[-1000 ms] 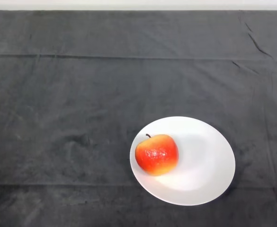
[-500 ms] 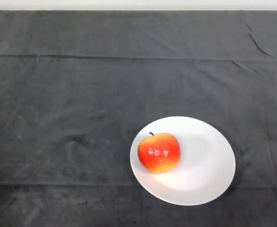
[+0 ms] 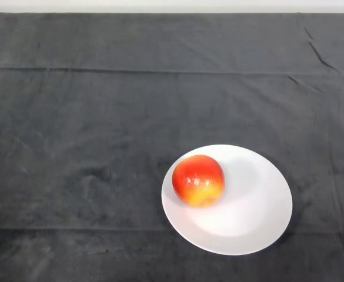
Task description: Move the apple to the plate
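While no part of the robot shows, the apple (image 3: 199, 180) sits on the white plate (image 3: 260, 205), at about nine o'clock of its middle, near the rim. Its red side faces up and its yellow patch faces six o'clock; no stem shows, and the round fruit has no clear long axis. Plate and apple rest on a dark, creased cloth.

The apple (image 3: 199, 180) covers part of the plate (image 3: 260, 205) beneath it, and its underside cannot be seen. The dark cloth (image 3: 101, 117) hides the tabletop and runs past the left, right and lower edges.
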